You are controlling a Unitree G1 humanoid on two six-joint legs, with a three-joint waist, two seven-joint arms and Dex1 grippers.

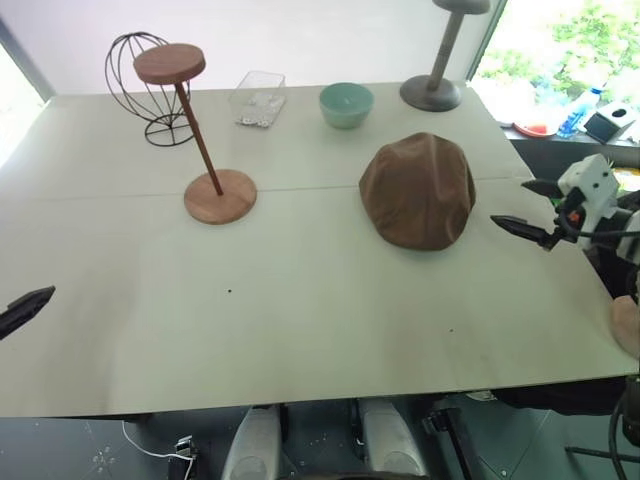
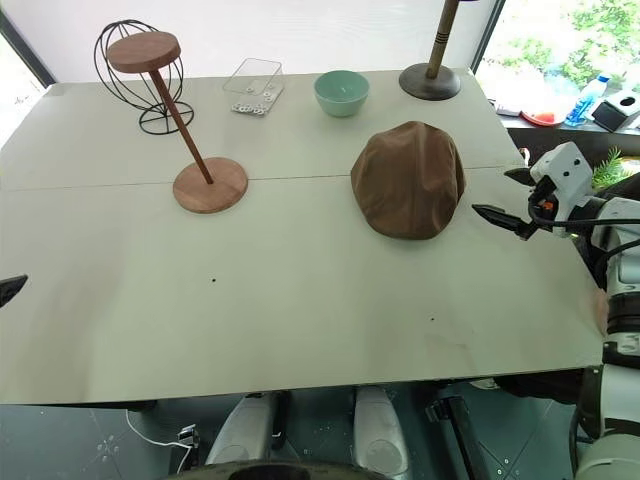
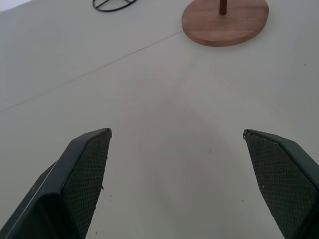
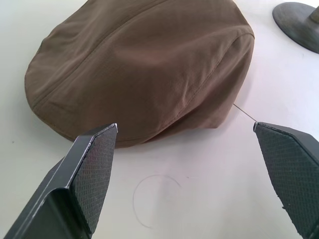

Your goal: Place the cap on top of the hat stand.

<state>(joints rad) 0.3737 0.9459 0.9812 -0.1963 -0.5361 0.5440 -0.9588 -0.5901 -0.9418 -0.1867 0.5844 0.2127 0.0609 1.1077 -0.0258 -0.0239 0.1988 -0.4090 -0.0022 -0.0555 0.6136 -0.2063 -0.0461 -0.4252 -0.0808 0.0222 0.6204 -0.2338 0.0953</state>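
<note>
step: pre-grasp; cap (image 1: 418,190) flat on table (image 1: 300,320), well apart from hat stand (image 1: 195,135)
right gripper (image 1: 530,208): spread, empty, just beside cap
left gripper (image 3: 177,164): spread, idle
next: close in, pinch cap edge

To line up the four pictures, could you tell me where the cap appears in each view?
Left eye view: the cap, right of centre on the table.
Right eye view: right of centre.
Left wrist view: not in it.
Right wrist view: just beyond the open right gripper.
Shared landmark: the grey stand's base.
</note>
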